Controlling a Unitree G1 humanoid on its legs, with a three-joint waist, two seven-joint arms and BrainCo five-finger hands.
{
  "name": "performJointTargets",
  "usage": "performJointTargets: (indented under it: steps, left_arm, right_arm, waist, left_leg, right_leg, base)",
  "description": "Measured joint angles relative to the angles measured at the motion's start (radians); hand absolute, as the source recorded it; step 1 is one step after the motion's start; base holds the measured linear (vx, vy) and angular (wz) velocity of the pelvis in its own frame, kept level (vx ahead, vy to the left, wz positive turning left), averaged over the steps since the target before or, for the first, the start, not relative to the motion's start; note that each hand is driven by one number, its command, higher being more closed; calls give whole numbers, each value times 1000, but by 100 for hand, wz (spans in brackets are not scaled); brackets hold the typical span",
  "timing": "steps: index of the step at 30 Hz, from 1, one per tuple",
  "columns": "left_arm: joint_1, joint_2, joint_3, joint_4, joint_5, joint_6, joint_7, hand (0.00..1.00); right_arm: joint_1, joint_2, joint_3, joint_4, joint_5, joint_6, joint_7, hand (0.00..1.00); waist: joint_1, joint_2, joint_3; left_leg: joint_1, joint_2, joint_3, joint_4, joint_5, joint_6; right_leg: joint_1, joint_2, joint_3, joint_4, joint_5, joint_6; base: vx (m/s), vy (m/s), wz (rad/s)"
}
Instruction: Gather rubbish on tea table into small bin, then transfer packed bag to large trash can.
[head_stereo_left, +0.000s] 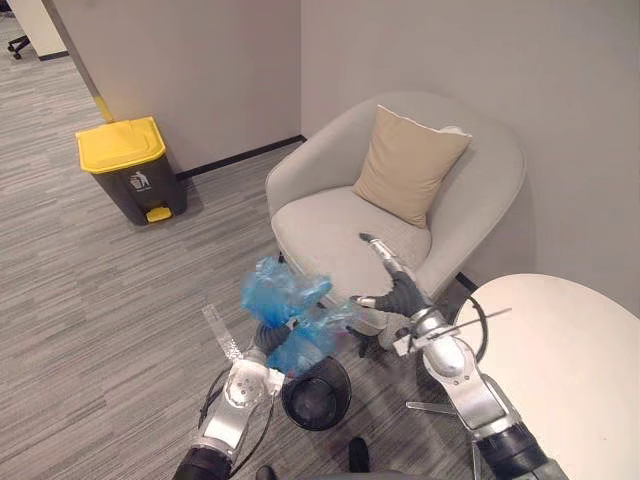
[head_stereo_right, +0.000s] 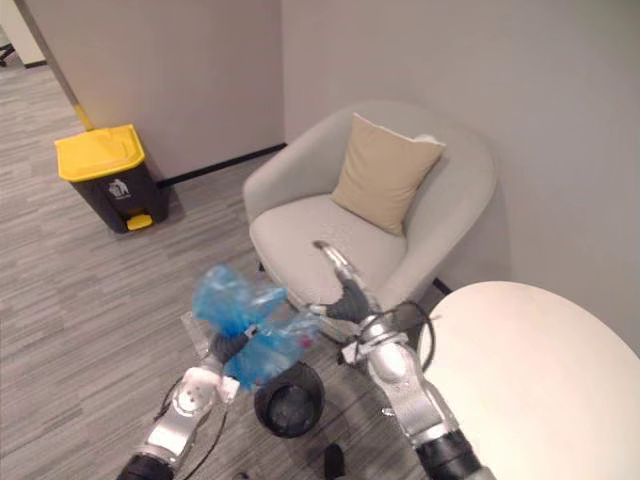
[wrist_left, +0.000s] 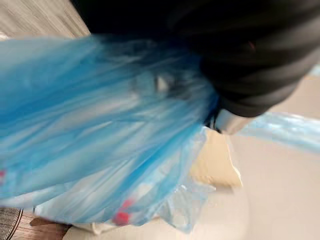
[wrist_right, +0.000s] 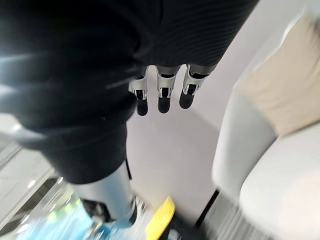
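A crumpled blue plastic bag (head_stereo_left: 285, 295) hangs in the air just above the small black bin (head_stereo_left: 316, 395), which stands on the floor. My left hand (head_stereo_left: 266, 338) grips the bag at its bunched middle, and blue film (wrist_left: 100, 125) spreads past the wrist cover in the left wrist view. Something red shows through the film. My right hand (head_stereo_left: 395, 290) is open beside the bag, its fingers (wrist_right: 162, 95) straight and holding nothing. The large grey trash can with a yellow lid (head_stereo_left: 128, 165) stands by the far wall to the left.
A light grey armchair (head_stereo_left: 330, 230) with a beige cushion (head_stereo_left: 408, 165) stands right behind my hands. The round white tea table (head_stereo_left: 570, 370) is at the lower right. Grey carpet stretches between me and the large can.
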Motion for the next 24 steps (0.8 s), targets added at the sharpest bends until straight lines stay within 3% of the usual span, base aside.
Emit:
performJointTargets:
  steps: [4, 7, 18, 24]
  left_arm:
    - [67, -16, 52, 2, -45, 1, 3, 100]
    - [95, -16, 115, 30, -73, 4, 0, 100]
    - [108, -27, 231, 370, -90, 45, -21, 100]
    - [94, -37, 249, 526, -90, 60, -19, 100]
  right_arm:
    - [85, 85, -93, 71, 36, 2, -13, 0]
    - [104, 130, -150, 247, 130, 23, 3, 0]
    - [81, 154, -284, 887, 245, 97, 48, 0]
    - [54, 161, -312, 1036, 279, 130, 25, 0]
  waist:
    - [-3, 1, 1]
    - [-2, 3, 2]
    - [17, 23, 26]
    - [34, 21, 90]
  left_leg:
    - [2, -3, -6, 0, 0, -1]
    - [1, -8, -20, 0, 0, -1]
    - [15, -19, -51, 0, -1, 0]
    - [37, -24, -26, 1, 0, 3]
  right_leg:
    - [6, 1, -5, -3, 0, 0]
    - [13, 0, -19, -6, 0, 1]
    - [49, -13, -51, -17, -8, 10]
    - [53, -17, -27, -2, -3, 14]
  base:
    - [-3, -6, 3]
    - [-9, -9, 12]
    - [5, -5, 9]
    - [-20, 7, -9]
